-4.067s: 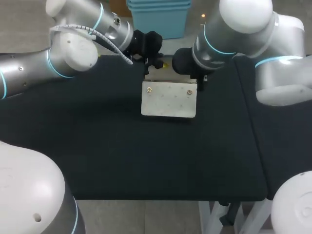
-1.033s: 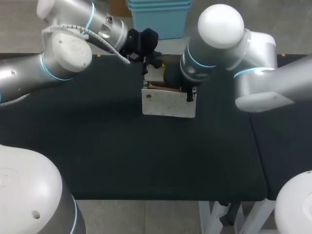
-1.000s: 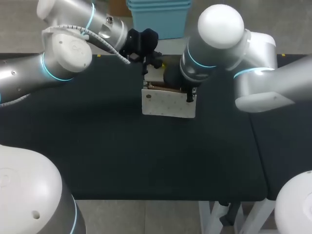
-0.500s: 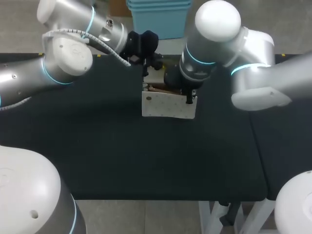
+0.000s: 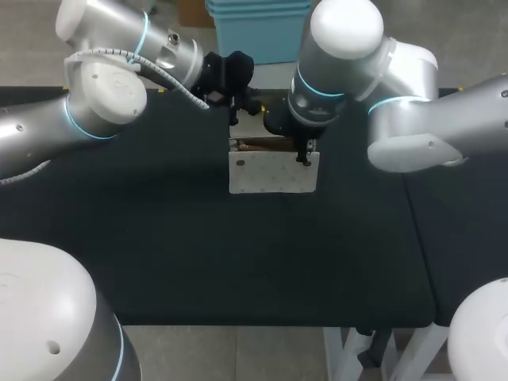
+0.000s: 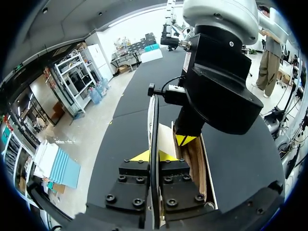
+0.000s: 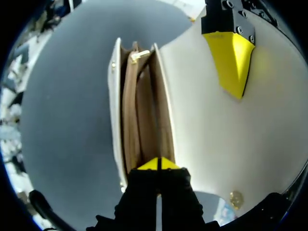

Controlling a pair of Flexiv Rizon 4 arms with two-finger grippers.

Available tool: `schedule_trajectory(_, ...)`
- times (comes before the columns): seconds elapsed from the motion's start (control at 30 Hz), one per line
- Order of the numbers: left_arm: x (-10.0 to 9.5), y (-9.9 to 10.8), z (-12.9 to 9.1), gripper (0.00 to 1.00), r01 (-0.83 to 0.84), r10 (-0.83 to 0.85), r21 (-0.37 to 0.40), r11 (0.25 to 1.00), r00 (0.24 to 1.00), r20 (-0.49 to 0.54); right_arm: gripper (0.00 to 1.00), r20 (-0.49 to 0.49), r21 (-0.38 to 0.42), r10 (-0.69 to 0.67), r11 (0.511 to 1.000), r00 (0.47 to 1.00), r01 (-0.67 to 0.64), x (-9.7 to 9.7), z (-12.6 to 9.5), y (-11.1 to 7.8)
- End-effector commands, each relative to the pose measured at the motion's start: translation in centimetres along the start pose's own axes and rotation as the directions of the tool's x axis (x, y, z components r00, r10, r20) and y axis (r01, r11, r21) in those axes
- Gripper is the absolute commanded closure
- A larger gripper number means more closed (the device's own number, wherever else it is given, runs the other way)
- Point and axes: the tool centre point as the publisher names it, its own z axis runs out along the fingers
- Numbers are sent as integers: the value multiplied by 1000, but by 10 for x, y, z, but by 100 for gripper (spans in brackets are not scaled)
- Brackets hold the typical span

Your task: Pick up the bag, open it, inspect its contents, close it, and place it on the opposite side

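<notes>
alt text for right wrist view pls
An open white bag seen from above, its tan inner compartments exposed and its white flap spread beside them. The right pincer sits closed at the bag's near end; the left pincer lies against the flap.

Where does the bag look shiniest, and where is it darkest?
Right wrist view: the bag's white flap glares brightest, while its brown pockets look dimmer. Head view: the opening is a shadowy strip under the right arm. Left wrist view: the pockets are evenly lit, no glare.

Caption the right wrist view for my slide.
Cream rectangular handbag stands open, brown lining exposed, while the left pincer grips its flap.
</notes>
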Motion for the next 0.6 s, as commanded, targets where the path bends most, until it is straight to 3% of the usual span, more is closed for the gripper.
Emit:
schedule_trajectory(0.03,-1,-1,-3,100,-5,5,13,1000,1000,-12,99,7,-5,2,1000,1000,-2,3,5,-1)
schedule_trajectory(0.07,-1,-1,-3,100,-6,6,15,1000,1000,-14,83,6,-7,3,1000,1000,-3,4,6,-1)
schedule_trajectory(0.2,-2,0,-2,100,-9,9,27,1000,1000,-22,51,0,-10,6,1000,1000,-6,7,8,-1)
schedule_trajectory(0.27,-2,0,-2,100,-10,11,31,999,1000,-24,3,-1,-11,8,1000,1000,-8,8,8,-1)
schedule_trajectory(0.6,-2,-2,-3,100,-40,41,44,998,999,-22,0,-16,-14,9,1000,1000,-9,12,11,0)
